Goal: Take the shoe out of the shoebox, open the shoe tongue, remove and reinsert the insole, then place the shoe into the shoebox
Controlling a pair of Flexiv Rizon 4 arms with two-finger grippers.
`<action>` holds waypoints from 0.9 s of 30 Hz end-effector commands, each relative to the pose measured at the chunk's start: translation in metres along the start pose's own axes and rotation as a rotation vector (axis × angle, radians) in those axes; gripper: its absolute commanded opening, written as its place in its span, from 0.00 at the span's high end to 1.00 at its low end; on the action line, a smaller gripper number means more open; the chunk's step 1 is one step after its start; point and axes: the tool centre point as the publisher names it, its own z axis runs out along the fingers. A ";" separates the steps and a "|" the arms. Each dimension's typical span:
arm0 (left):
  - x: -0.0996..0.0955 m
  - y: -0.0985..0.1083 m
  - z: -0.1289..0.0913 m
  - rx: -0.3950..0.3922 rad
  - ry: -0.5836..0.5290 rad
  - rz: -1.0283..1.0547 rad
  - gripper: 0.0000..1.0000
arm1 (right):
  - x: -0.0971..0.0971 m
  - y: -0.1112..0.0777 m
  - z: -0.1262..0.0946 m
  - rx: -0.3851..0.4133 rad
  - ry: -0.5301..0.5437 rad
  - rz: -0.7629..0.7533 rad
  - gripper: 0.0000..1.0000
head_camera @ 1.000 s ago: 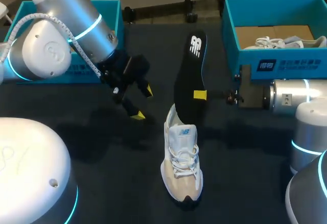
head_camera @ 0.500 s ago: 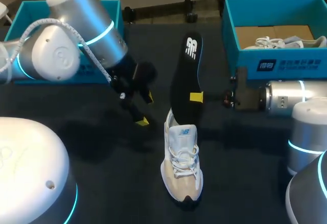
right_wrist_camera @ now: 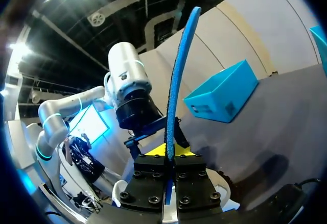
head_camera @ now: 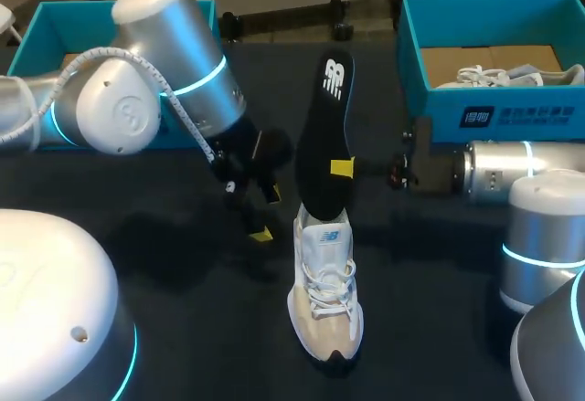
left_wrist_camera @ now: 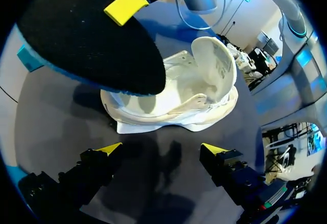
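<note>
Insole (head_camera: 324, 136), black on its upper face and blue along its edge, is gripped by the right pincer (head_camera: 341, 168), whose two fingers are closed on it from either side about a third of the way up from its lower end. The right arm comes in level from the right side of the worktop (head_camera: 201, 346). The insole stands steeply tilted, its lower end at the heel opening of the shoe (head_camera: 324, 296). Whether that end touches the inside of the shoe cannot be told.

The shoe, white and beige, stands upright on its sole in the middle of the worktop, with its toe pointing toward the robot. In the left wrist view the shoe (left_wrist_camera: 199, 94) lies just ahead of the left pincer (left_wrist_camera: 161, 150) with its tongue (left_wrist_camera: 214, 55) pulled up and forward, and the insole (left_wrist_camera: 87, 40) hangs over the heel opening.

The left pincer (head_camera: 266, 214) hovers just to the left of the shoe's heel, with its fingers spread apart and nothing between them.

In the right wrist view the insole (right_wrist_camera: 179, 81) rises edge-on out of the right pincer (right_wrist_camera: 167, 152), and the left arm (right_wrist_camera: 130, 96) stands beyond it.

The shoebox (head_camera: 512, 109) sits at the far right of the worktop, well apart from the shoe, with a second shoe (head_camera: 516, 75) lying in it. Another blue box (head_camera: 64, 13) sits at the far left, behind the left arm.
</note>
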 end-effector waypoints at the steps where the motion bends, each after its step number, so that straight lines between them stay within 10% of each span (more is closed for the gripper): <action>1: -0.003 -0.001 0.003 -0.013 0.022 -0.024 0.00 | -0.004 -0.004 -0.002 0.026 -0.009 0.003 1.00; 27: 0.003 -0.010 0.014 -0.068 -0.088 0.011 0.00 | -0.013 -0.014 0.006 0.035 0.027 -0.012 1.00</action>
